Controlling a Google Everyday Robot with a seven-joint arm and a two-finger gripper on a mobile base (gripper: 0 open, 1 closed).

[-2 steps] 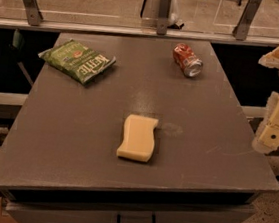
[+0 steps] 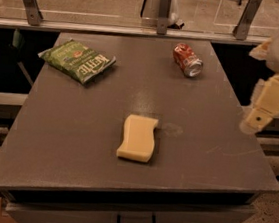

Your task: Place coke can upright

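Gripper point(image 2: 257, 122) is held low beyond the grey table's point(image 2: 75, 146) right edge; it is open. The coke can point(image 2: 187, 59) is laid on its side near the far right corner, apart from the sponge point(image 2: 137, 137) and chip bag point(image 2: 77, 60).

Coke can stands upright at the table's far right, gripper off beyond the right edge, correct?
No: the camera view shows the coke can lying on its side, not upright, at the far right of the table, with the gripper beyond the right edge.

Dim warm lt; claw point(image 2: 255, 122) R edge
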